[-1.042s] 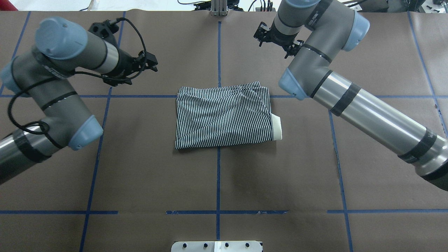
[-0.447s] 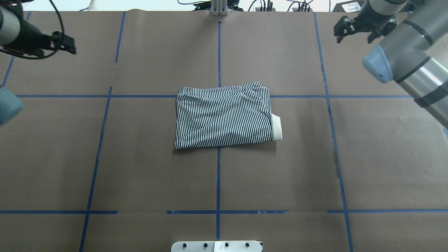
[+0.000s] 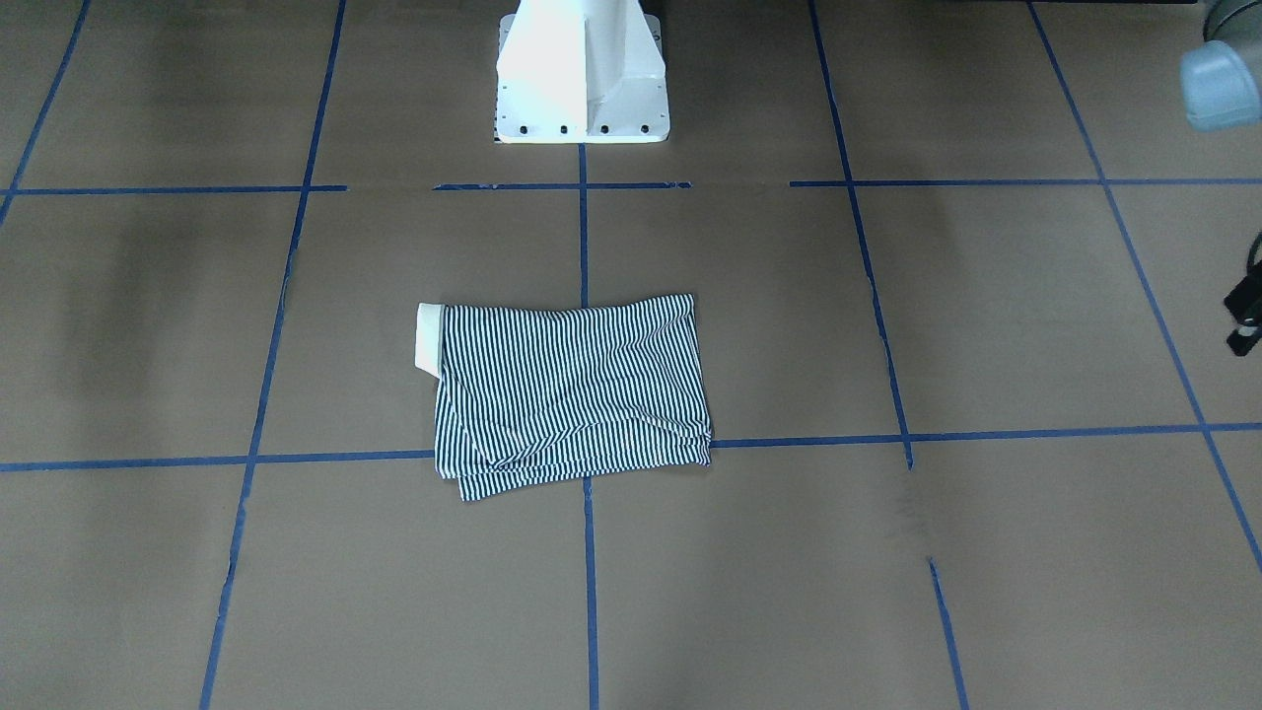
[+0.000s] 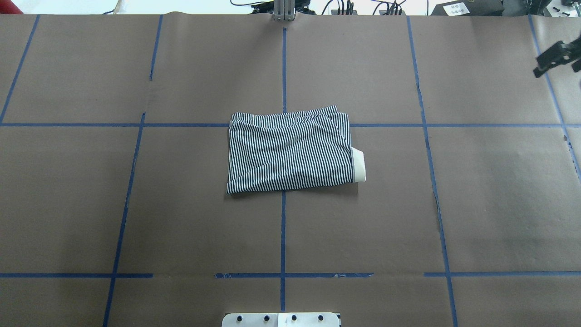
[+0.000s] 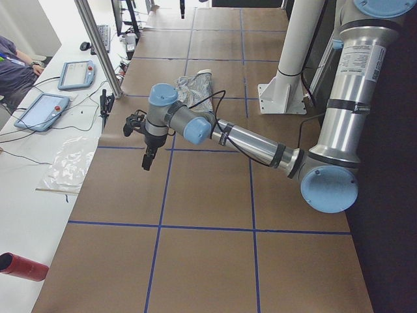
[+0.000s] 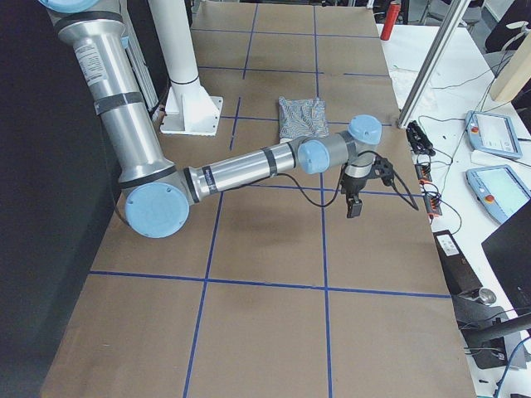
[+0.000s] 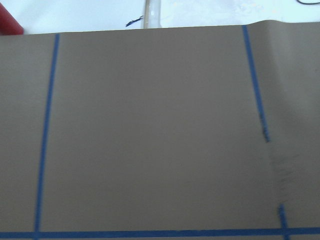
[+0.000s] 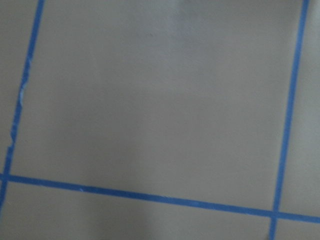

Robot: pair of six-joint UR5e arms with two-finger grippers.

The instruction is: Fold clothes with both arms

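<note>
The clothes are one striped polo shirt (image 4: 290, 154), folded into a compact rectangle at the table's centre, with its cream collar (image 4: 359, 165) poking out on the right side. It also lies flat in the front-facing view (image 3: 572, 394). Neither gripper touches it. My right gripper (image 4: 557, 70) hangs at the far right edge of the overhead view, fingers apart and holding nothing; the right side view shows it (image 6: 353, 207) pointing down. My left gripper (image 5: 148, 160) points down far out toward the table's left end. Only a black sliver of it (image 3: 1244, 320) shows at the front-facing view's edge, so I cannot tell its state.
Brown paper with a blue tape grid (image 4: 283, 227) covers the table. The white pedestal base (image 3: 582, 89) stands at the robot's side. Beyond the far side are tablets (image 5: 42, 111), a metal post (image 5: 98, 45), a red cylinder (image 5: 23, 267) and a person's sleeve (image 5: 13, 65).
Both arms have swung outward from beside the shirt toward the table's ends. The left arm has left the overhead view; the right gripper is at its edge. The shirt has not moved.
</note>
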